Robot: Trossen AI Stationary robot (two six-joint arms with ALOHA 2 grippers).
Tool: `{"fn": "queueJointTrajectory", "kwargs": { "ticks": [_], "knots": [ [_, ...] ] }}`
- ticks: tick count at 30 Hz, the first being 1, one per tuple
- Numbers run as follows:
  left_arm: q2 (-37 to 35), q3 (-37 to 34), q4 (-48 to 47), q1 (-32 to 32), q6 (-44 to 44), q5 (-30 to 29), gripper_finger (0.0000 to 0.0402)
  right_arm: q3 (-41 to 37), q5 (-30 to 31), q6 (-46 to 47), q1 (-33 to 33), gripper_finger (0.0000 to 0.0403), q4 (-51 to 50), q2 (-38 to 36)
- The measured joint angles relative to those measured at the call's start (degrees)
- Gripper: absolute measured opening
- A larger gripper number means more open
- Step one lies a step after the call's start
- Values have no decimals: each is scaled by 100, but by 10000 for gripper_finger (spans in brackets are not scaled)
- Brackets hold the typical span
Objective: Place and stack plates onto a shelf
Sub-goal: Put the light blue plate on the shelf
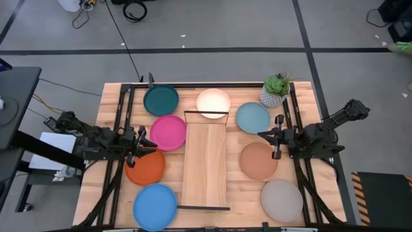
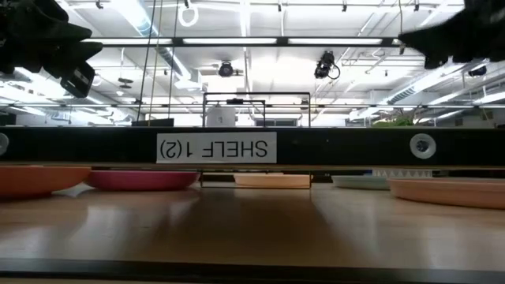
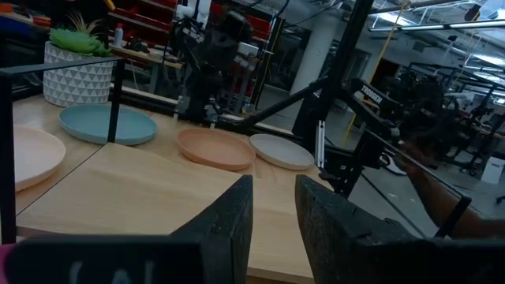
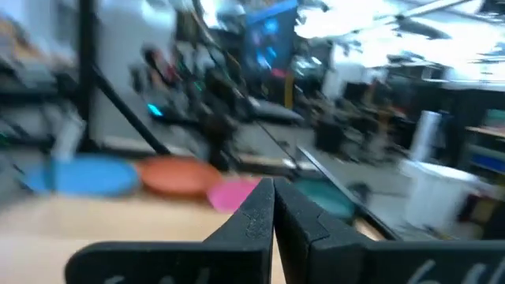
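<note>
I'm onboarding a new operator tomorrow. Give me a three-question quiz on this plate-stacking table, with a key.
1. True or false: the shelf already carries a plate.
2. Which plate lies beside the potted plant? A) grey plate B) light blue plate C) orange plate
3. Fill in: the left tool hovers between the magenta plate and the ____ plate.

Key
1. False: its plank is bare; the cream plate lies just past its far end.
2. B.
3. Orange: the orange plate lies just nearer the table's front. The right tool is empty, fingers together.
</note>
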Motion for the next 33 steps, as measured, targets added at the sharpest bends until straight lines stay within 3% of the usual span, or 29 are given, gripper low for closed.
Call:
{"fn": "queueJointTrajectory", "kwargs": {
  "ticks": [2,4,7,10,18,25,33],
  "knots": [
    [0,-2,0,0,0,2,103,0,-56,84,-37,16,435,30],
    [0,-1,0,-2,-2,2,103,26,539,135,-100,16,677,55],
    [0,-2,0,0,-1,2,103,210,1986,353,-271,13,239,201],
    [0,0,0,0,0,0,103,473,2326,733,-512,12,-632,443],
    [0,-2,0,-1,0,1,103,1427,1667,2432,-1414,28,-3032,1563],
    [0,-2,0,0,0,0,103,1809,31,3013,-2460,77,-3582,2722],
    [0,-2,0,0,0,1,103,2090,-1022,2976,-3247,133,-3832,3838]
  ]
}}
